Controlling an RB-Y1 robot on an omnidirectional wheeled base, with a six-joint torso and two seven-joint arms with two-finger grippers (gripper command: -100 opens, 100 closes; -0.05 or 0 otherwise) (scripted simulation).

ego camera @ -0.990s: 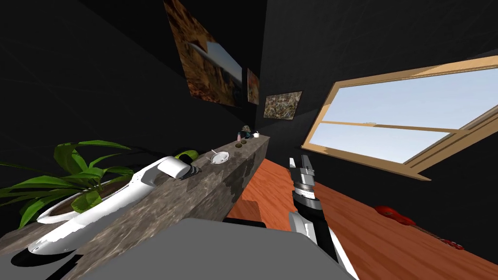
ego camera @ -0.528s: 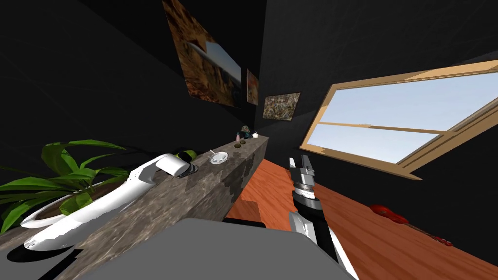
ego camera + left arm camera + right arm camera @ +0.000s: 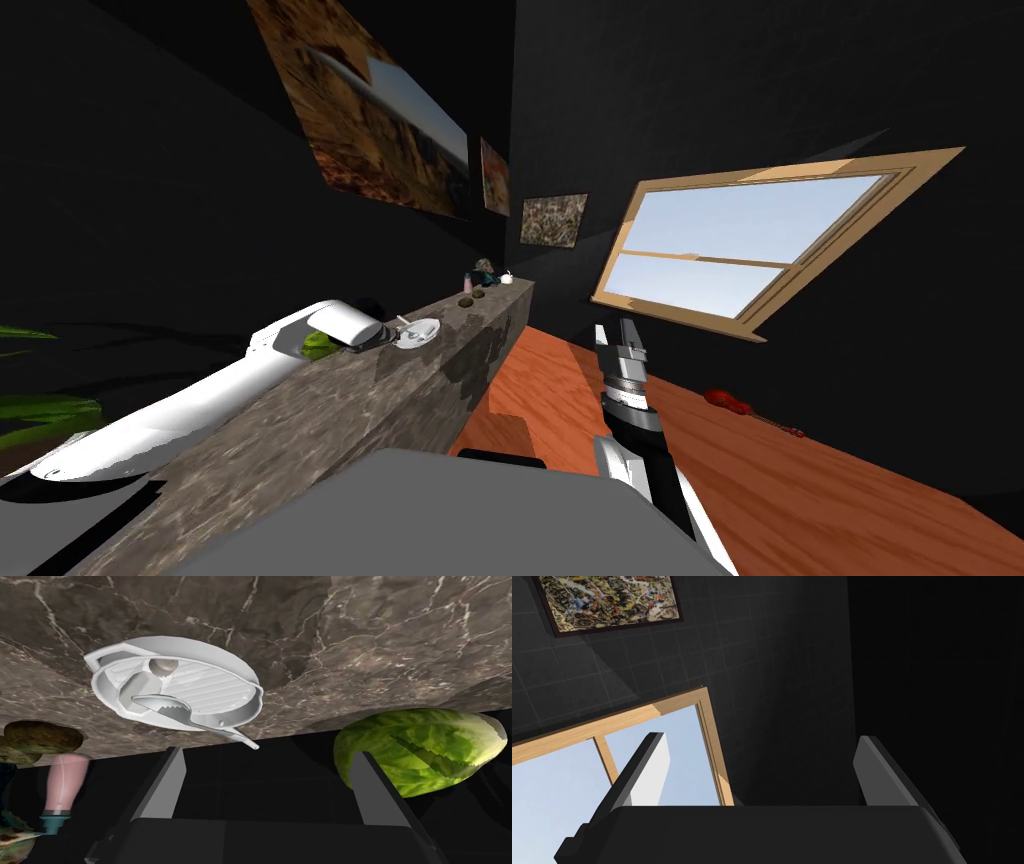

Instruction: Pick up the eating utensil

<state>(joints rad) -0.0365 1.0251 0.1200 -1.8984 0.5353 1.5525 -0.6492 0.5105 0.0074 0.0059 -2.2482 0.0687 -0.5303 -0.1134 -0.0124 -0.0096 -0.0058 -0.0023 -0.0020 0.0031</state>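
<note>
A few green plant leaves (image 3: 35, 410) show at the far left of the head view, beside a long desk (image 3: 350, 425) with a top of brown-grey veined stone. The robot's left arm reaches out low over this desk. The left pincer (image 3: 268, 755) hangs just short of a white dish (image 3: 220, 683) that lies flat on the top. Its two fingers (image 3: 172, 776) stand wide apart, about a third of the wrist view's width, and hold nothing. A head of lettuce (image 3: 420, 751) sits just beside one finger, apart from the dish.

The spoon (image 3: 167, 708) lies in the dish. Its bowl rests on the ribbed floor of the dish on the side nearer the pincer. Its thin handle runs out over the rim toward the pincer. The tip of the handle ends between the lines of the two fingers and touches neither. A small grey-brown ball (image 3: 163, 665) sits in the dish on the side away from the pincer.

Farther along the desk, past the dish, lie a brown lump (image 3: 42, 737) and a pink bottle (image 3: 62, 781) with a teal cap, close to each other.

To the right of the desk, the right pincer (image 3: 615, 335) is held upright over the orange wood floor (image 3: 820, 500), well apart from the desk. Its fingers are spread as wide as the left ones and are empty. Farther right, near the dark wall, what looks like a small red guitar (image 3: 728, 402) lies on the floor.
</note>
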